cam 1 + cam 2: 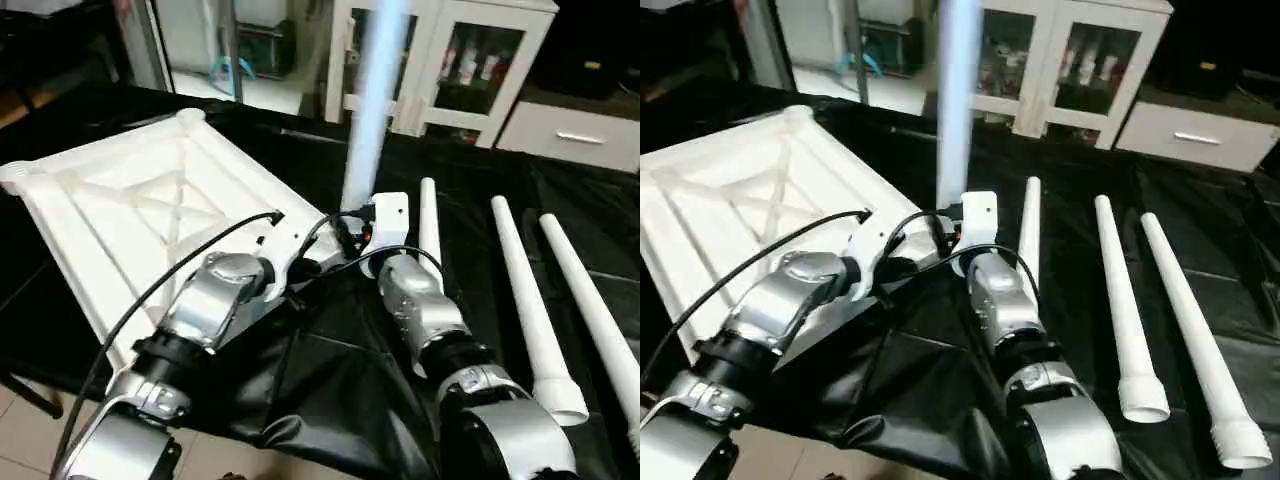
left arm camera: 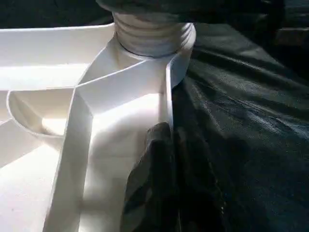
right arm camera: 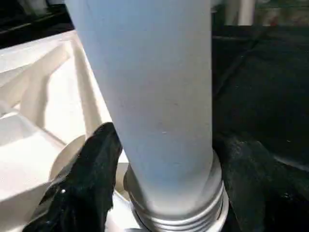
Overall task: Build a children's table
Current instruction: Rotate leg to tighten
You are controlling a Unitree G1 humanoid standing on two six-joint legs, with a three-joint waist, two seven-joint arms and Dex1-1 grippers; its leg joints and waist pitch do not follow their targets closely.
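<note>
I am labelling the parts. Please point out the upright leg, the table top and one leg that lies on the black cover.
upright leg [image 1: 372, 110], left eye view, middle of its shaft.
table top [image 1: 120, 215], left eye view, ribbed underside near the X brace.
lying leg [image 1: 1122, 300], right eye view, middle of its shaft.

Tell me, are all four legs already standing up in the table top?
No: only one leg stands in the table top; three legs lie on the black cloth.

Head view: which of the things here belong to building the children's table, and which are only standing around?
For the job:
- top, underside up
- upright leg at its near corner socket
- three legs lying on the black cover

Not for the job:
- white cabinet
- drawer unit
</note>
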